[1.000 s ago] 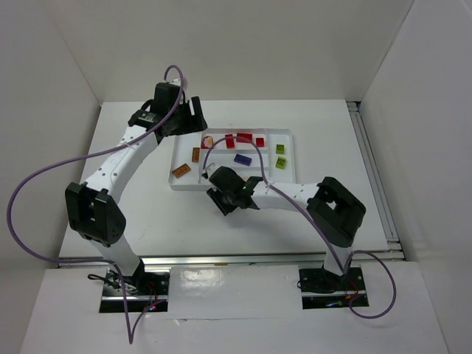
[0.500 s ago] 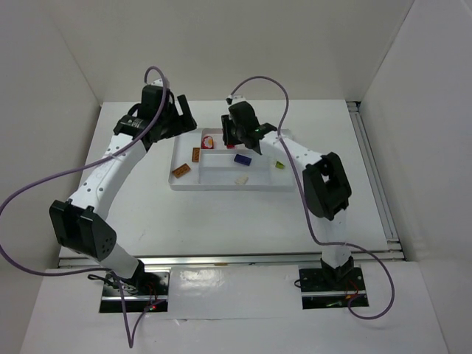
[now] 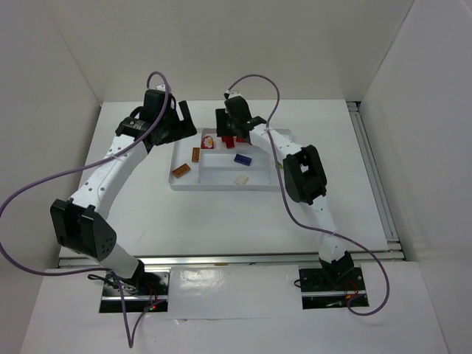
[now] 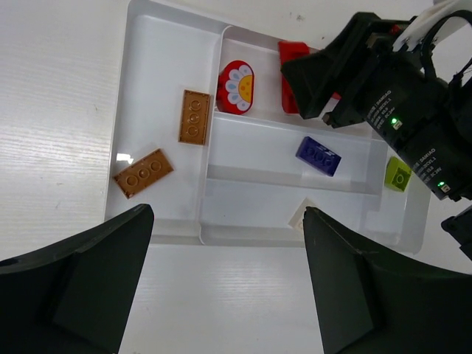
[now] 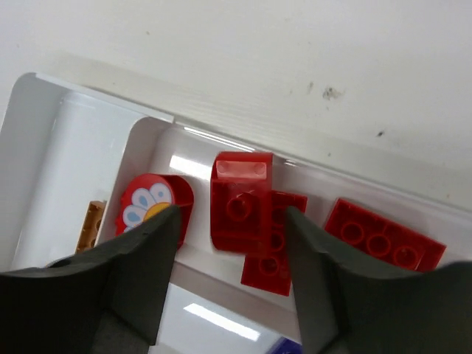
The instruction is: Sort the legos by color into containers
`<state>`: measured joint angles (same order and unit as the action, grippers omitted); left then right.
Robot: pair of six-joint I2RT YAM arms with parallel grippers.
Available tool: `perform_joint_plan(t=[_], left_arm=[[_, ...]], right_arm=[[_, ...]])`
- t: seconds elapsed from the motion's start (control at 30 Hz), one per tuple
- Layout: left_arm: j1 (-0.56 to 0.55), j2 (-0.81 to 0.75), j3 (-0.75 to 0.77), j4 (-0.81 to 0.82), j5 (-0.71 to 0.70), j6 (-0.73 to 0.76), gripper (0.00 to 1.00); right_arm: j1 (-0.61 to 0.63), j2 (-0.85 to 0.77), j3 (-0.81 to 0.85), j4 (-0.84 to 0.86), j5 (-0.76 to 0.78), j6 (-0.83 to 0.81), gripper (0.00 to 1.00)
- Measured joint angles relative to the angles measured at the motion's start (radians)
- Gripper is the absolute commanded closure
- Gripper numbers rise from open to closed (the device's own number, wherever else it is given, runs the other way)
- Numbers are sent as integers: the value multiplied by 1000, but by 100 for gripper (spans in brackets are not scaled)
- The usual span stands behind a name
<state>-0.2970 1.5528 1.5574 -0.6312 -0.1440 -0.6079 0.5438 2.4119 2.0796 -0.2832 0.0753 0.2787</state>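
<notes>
The white tray (image 4: 158, 51) lies on the counter (image 3: 221, 221), and every brick that I can see is already inside it. In the tray's left end section lie two orange-brown bricks (image 4: 195, 116), apart from each other. The tray's far slot holds the red bricks (image 5: 242, 203): three of them in the right wrist view, two close together and perhaps overlapping. At the left end of this slot lies a red rounded piece with a flower print (image 4: 236, 86). The blue brick (image 4: 318, 156) is in the middle slot and the cream-white brick (image 4: 299, 215) is in the near slot. The lime green brick (image 4: 398, 175) is in the right end section, which the right arm partly hides.

The right gripper (image 5: 232, 215) hovers over the far slot. Its fingers (image 5: 140, 258) are spread to either side of the red bricks and, as far as I can tell, pinch nothing. The left gripper (image 4: 226, 221) hangs by the tray's far left corner, with its fingers (image 4: 81, 287) spread wide and empty.

In my judgement the sorting is finished or almost finished. Each colour has its own compartment and I see no brick outside the tray. Probably the only thing left is to take both arms away. The hidden part of the right end section I cannot check.
</notes>
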Motion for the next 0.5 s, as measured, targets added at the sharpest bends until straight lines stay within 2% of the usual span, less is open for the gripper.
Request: perform_joint_plan(t=[0.17,0.3,0.33,0.4,0.5], left_arm=[[0,0,0,-2,10,2,7],[0,0,0,-5,11,4,7],[0,0,0,-5,11,5,7],[0,-1,0,-5,10,6,7],[0,-5,0,-5,7,9,7]], right_arm=[[10,-2,30,0,-2,-8,29],[16,-44,-40,-1,25,-11,28],[16,-72,-79,-1,35,-10,24],[15,-152,-179,-3,63,0,2],[8,-303,-325,-9,140,20,0]])
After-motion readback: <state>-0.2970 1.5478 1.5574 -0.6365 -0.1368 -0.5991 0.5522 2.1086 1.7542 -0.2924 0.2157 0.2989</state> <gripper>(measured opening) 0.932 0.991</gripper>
